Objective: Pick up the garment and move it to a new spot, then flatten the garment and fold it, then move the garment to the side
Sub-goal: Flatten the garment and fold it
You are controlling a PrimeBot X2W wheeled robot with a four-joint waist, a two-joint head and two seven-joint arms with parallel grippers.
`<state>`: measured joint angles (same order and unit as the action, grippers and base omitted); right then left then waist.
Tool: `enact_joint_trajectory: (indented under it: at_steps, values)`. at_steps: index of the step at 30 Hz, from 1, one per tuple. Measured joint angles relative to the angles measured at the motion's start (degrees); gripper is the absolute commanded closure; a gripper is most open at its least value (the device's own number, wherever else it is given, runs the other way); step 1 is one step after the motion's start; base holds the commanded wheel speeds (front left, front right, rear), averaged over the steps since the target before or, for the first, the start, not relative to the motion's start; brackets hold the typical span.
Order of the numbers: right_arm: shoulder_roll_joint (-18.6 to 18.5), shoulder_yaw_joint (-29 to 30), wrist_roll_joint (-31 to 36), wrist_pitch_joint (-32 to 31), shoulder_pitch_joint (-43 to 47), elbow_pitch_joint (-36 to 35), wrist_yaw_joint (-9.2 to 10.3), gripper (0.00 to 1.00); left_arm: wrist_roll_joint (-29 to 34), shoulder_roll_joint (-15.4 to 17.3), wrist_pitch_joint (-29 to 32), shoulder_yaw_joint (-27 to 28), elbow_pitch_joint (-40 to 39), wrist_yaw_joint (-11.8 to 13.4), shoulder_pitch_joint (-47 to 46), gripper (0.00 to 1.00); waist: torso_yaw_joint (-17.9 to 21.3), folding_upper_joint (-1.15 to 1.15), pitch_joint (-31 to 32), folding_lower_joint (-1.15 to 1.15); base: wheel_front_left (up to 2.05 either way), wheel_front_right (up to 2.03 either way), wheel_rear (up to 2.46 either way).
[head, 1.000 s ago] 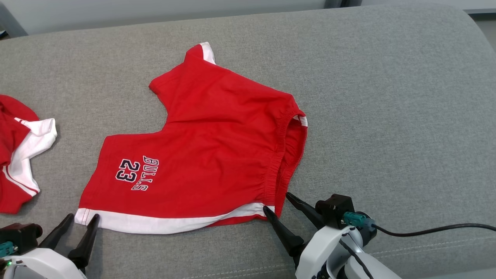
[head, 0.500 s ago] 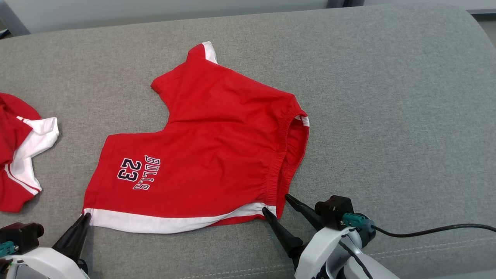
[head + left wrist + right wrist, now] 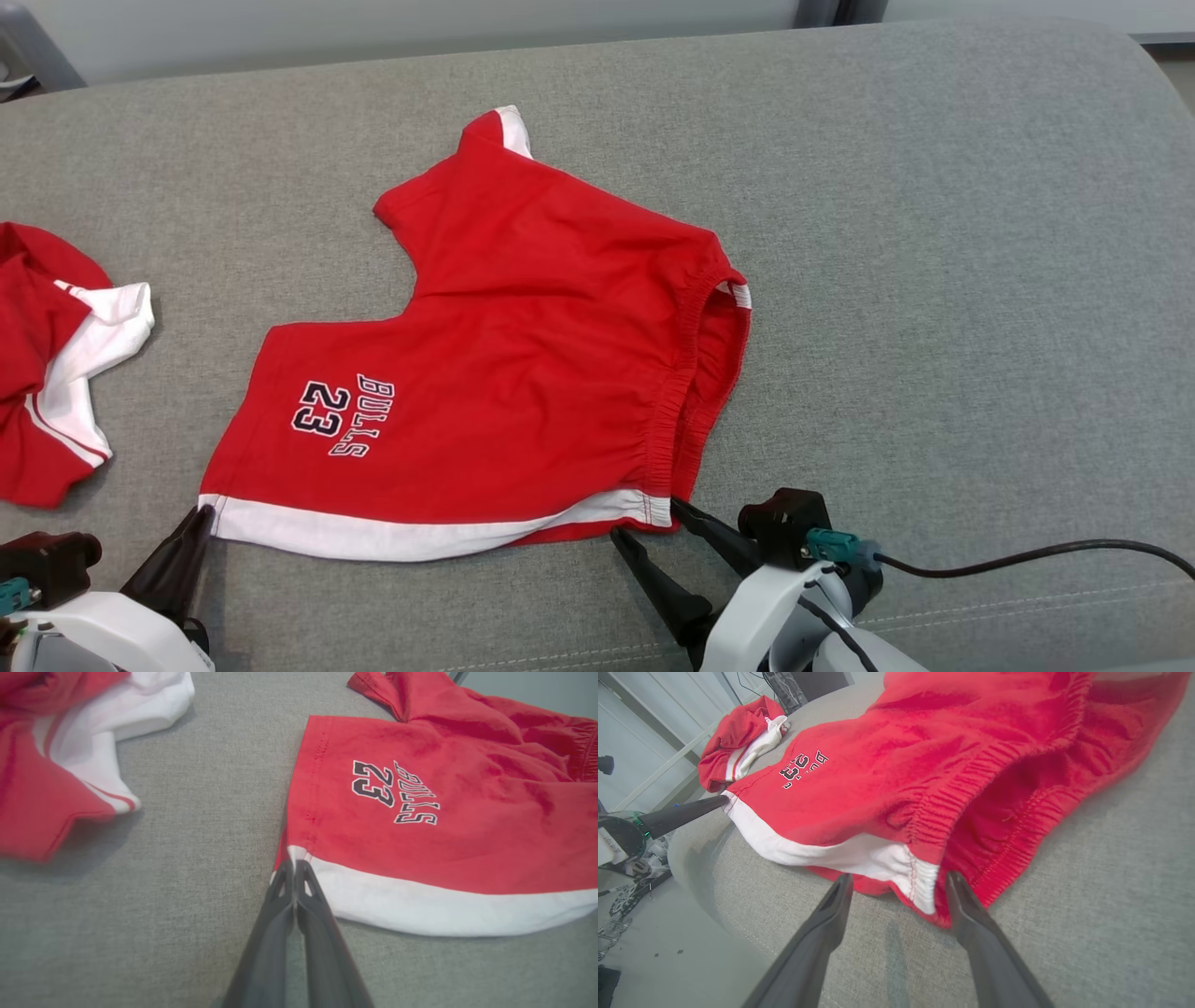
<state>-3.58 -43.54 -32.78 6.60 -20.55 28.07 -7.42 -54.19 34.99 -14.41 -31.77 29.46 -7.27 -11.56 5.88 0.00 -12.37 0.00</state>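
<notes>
The garment [image 3: 523, 373] is a pair of red shorts with white side trim and "BULLS 23" print, lying flat on the grey cushion [image 3: 934, 280]. My left gripper [image 3: 203, 511] is shut on its near left corner, where the white band meets the leg hem [image 3: 299, 856]. The left wrist view shows both fingers of the gripper [image 3: 294, 863] pressed together there. My right gripper [image 3: 645, 518] stands open at the near right corner. In the right wrist view the white end of the waistband [image 3: 920, 877] sits between the gripper's [image 3: 899, 876] two fingertips, untouched.
A second red and white garment [image 3: 47, 373] lies crumpled at the cushion's left end, also seen in the left wrist view [image 3: 70, 742]. A black cable [image 3: 1027, 551] trails right from my right wrist. The cushion's front edge runs just below both grippers.
My left gripper closed from open onto the garment's near left corner. My right gripper drew back slightly toward me, staying open. The head view shifted a little.
</notes>
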Motion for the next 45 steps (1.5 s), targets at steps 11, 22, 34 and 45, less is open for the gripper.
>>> enact_joint_trajectory:
  at_steps: [11,22,34,45]
  values:
    - [0.0,1.6,-0.8,0.6,-0.7,4.2,0.0,0.0,0.7,-0.5,0.0,0.0,-0.3,0.0,0.0,1.0,-1.2,0.0,-0.2,0.0,0.0,0.0,0.0]
    - [0.0,-1.8,-3.9,1.5,-3.1,4.7,0.0,1.0,1.1,-0.7,0.0,0.0,-1.1,0.0,-0.1,1.0,-1.8,0.0,-0.7,0.0,0.0,0.0,0.0]
    - [-0.1,1.2,-9.1,2.2,-8.2,1.9,0.0,1.0,-2.2,0.6,0.0,1.9,-3.9,0.0,-4.0,1.0,-2.7,0.0,4.9,0.0,0.0,0.0,0.0]
    - [-7.8,5.9,-19.4,0.5,-21.9,-6.9,0.0,1.0,-5.3,4.4,3.1,-0.4,-3.1,-0.3,-24.7,1.0,-6.1,0.0,13.3,0.0,0.0,0.0,0.0]
